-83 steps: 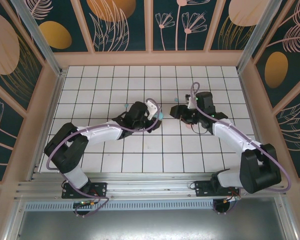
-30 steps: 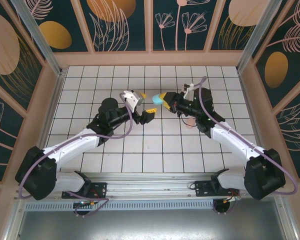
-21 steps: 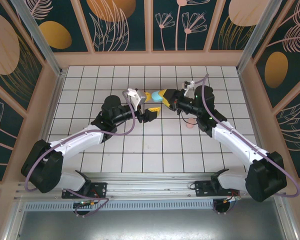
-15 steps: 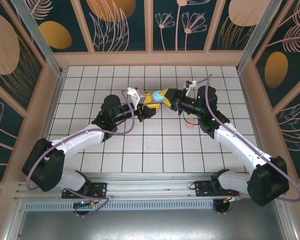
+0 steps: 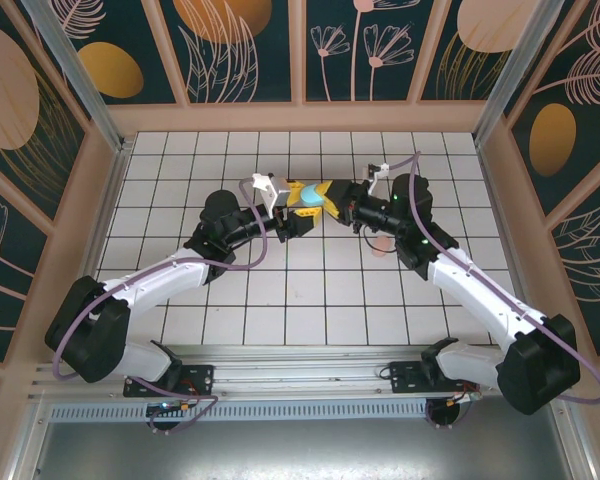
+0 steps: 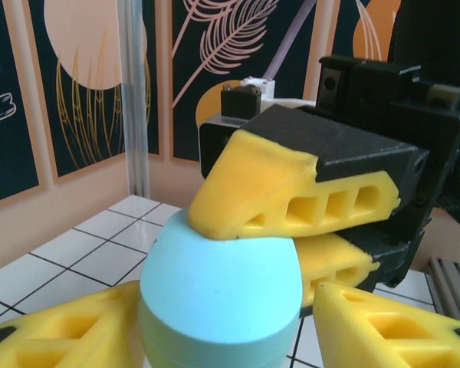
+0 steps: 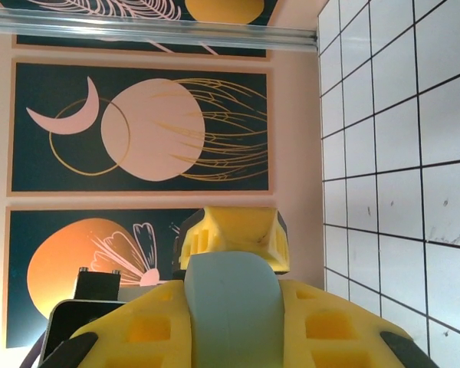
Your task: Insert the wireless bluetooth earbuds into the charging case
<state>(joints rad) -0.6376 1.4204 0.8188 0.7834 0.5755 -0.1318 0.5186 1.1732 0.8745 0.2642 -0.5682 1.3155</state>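
Note:
The teal oval charging case (image 5: pixel 309 204) is held in the air over the middle of the tiled floor. My right gripper (image 5: pixel 322 195) is shut on it; in the right wrist view the case (image 7: pixel 230 307) sits squeezed between my right gripper's (image 7: pixel 230 318) two yellow fingers. My left gripper (image 5: pixel 297 203) meets it from the left. In the left wrist view, my left gripper (image 6: pixel 222 326) has its fingers on either side of the lower part of the case (image 6: pixel 218 295), with a narrow gap at the right finger. The earbuds are out of view.
A small pale pink oval object (image 5: pixel 380 247) lies on the tiles beside the right forearm. The tiled floor (image 5: pixel 300 300) is walled by a wooden frame with patterned panels (image 5: pixel 300 50). Both arms reach in from the near corners.
The two grippers have come together over the middle. My left gripper moved up, and its fingers flank the teal case, which the right gripper kept holding.

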